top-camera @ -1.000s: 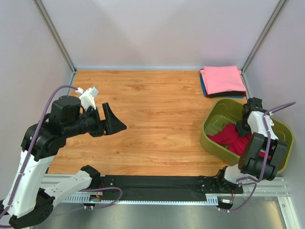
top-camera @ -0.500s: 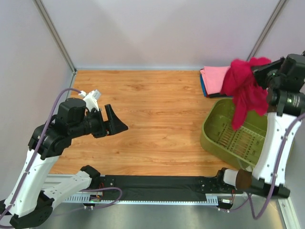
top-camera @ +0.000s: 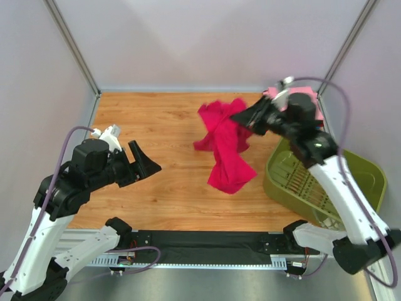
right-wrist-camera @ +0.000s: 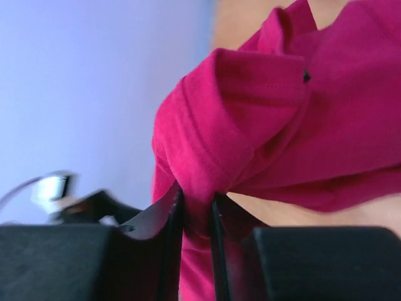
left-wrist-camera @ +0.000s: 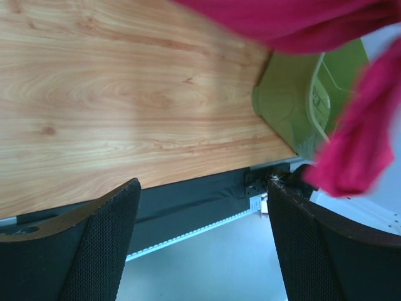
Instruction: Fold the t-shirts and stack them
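The crimson-red t-shirt (top-camera: 224, 145) hangs bunched in the air over the middle of the wooden table. My right gripper (top-camera: 241, 117) is shut on a fold of it; the right wrist view shows the cloth (right-wrist-camera: 250, 119) pinched between the jaws. Its hem also shows in the left wrist view (left-wrist-camera: 351, 150). My left gripper (top-camera: 145, 161) is open and empty above the left side of the table, pointing right, apart from the shirt. The folded stack with a pink tee on top (top-camera: 311, 100) lies at the far right corner, mostly hidden behind my right arm.
The olive-green plastic basket (top-camera: 294, 185) stands at the right edge of the table, with nothing showing in it; it also shows in the left wrist view (left-wrist-camera: 285, 100). Bare wooden table (top-camera: 156, 119) lies between the arms. Grey walls close in the back and sides.
My right gripper has lifted the red t-shirt out of the basket and swung it left over the middle of the table. The left gripper has dropped slightly.
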### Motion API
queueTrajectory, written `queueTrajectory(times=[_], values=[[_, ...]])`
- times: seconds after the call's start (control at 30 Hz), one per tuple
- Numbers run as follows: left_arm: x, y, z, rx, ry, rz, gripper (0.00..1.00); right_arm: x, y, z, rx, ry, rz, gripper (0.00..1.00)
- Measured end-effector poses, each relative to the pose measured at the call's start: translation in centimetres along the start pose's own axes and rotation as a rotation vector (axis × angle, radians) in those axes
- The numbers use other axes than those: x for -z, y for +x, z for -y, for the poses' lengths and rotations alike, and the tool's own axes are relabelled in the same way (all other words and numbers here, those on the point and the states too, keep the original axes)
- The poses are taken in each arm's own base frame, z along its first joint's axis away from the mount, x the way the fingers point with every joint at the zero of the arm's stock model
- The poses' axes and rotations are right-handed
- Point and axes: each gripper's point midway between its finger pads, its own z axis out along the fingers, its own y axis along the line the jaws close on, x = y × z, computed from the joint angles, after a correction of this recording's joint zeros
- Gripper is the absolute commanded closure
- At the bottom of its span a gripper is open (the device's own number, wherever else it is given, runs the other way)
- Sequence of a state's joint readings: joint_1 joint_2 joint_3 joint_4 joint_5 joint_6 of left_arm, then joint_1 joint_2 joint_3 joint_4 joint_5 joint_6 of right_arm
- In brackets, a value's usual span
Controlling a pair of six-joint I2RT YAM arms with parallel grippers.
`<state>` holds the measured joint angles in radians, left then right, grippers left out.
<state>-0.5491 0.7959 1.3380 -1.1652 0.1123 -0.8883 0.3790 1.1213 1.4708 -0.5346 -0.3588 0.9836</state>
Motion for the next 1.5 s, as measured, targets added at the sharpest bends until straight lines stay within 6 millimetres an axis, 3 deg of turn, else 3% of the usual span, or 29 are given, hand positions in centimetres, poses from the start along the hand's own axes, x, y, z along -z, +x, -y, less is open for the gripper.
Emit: queueTrajectory(times=[0.1,0.13,0.2,0.23,0.3,0.37,0.43,0.53,0.6,0.7,0.8,0.97,1.03,1.07,1.13,1.17,1.23,1.37,1.5], values=[[0.3,0.1,-1.2,0.013,-0.037,0.032,0.12,-4.6,7.9,9.2,-0.050,0.211,-0.215,0.61],[0.3,0.2,-1.7,0.016,-0.056,0.036,0.12,-5.4,10.8,12.8,-0.064,0.306,-0.292,0.57],[-0.2,0.4,-2.8,0.024,-0.099,0.036,0.12,-5.0,15.4,18.5,-0.074,0.480,-0.422,0.50],[-0.7,0.6,-3.4,0.028,-0.124,0.031,0.12,-4.3,16.7,20.5,-0.071,0.553,-0.466,0.48],[-1.5,1.0,-4.5,0.033,-0.166,0.018,0.11,-3.3,17.0,22.3,-0.032,0.633,-0.500,0.44],[-2.5,1.4,-5.4,0.041,-0.204,-0.004,0.12,-3.2,15.6,22.5,0.021,0.672,-0.491,0.43],[-3.8,1.6,-5.8,0.049,-0.229,-0.026,0.12,-4.4,13.1,21.7,0.084,0.679,-0.458,0.43],[-7.1,1.9,-6.5,0.066,-0.260,-0.075,0.15,-7.1,9.4,21.1,0.174,0.679,-0.390,0.46],[-10.2,2.5,-7.0,0.081,-0.276,-0.140,0.15,-8.6,7.8,21.7,0.209,0.709,-0.382,0.46],[-14.0,2.8,-7.4,0.081,-0.287,-0.210,0.15,-9.7,7.0,24.0,0.250,0.788,-0.411,0.46],[-17.8,2.5,-7.5,0.046,-0.286,-0.253,0.14,-9.5,7.2,25.8,0.289,0.850,-0.464,0.46],[-24.5,-0.3,-5.9,-0.046,-0.263,-0.291,0.16,-8.5,7.0,26.1,0.310,0.863,-0.507,0.47],[-26.9,-0.8,-5.9,-0.073,-0.264,-0.304,0.26,-8.2,7.1,26.0,0.311,0.854,-0.520,0.47],[-27.9,-0.8,-6.2,-0.084,-0.268,-0.316,0.44,-8.2,7.0,25.8,0.311,0.845,-0.522,0.47],[-29.3,0.0,-7.2,-0.091,-0.281,-0.358,0.65,-8.0,6.9,25.4,0.313,0.833,-0.524,0.47],[-29.6,0.4,-7.7,-0.093,-0.288,-0.376,0.85,-7.8,6.9,25.2,0.313,0.827,-0.525,0.48],[-29.8,1.3,-8.5,-0.084,-0.303,-0.414,1.00,-7.5,7.0,24.8,0.312,0.817,-0.535,0.48],[-28.0,1.4,-10.5,-0.032,-0.350,-0.436,1.00,-7.2,7.3,24.3,0.302,0.801,-0.561,0.50],[-22.7,0.6,-14.8,0.102,-0.457,-0.376,1.00,-7.2,7.7,23.9,0.291,0.783,-0.579,0.51]])
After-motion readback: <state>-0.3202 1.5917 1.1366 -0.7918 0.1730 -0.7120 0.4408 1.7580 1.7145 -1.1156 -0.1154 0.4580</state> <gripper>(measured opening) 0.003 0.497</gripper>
